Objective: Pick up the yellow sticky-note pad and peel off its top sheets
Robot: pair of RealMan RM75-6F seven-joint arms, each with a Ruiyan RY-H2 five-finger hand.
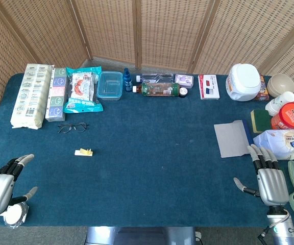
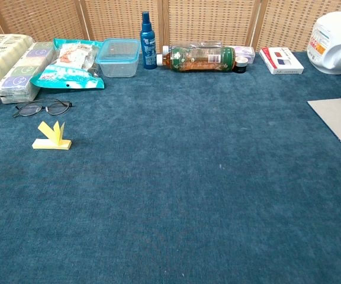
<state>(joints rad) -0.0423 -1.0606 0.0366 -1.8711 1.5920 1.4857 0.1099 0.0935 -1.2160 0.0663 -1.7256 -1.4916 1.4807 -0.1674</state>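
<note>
The yellow sticky-note pad (image 1: pixel 84 152) lies flat on the blue table cloth, left of centre; in the chest view the pad (image 2: pixel 51 139) shows two top sheets curled upward. My left hand (image 1: pixel 3 186) hovers at the table's front left corner, fingers spread and holding nothing, well short of the pad. My right hand (image 1: pixel 266 176) hovers at the front right with its fingers extended and apart, empty. The chest view shows neither hand.
Glasses (image 1: pixel 71 127) lie just behind the pad. Along the back stand tissue packs (image 1: pixel 31 94), a snack bag (image 1: pixel 82 91), a clear box (image 1: pixel 109 84), bottles (image 1: pixel 160 90) and a white jug (image 1: pixel 245 82). A grey sheet (image 1: pixel 233 138) and wipes (image 1: pixel 282 144) sit near my right hand.
</note>
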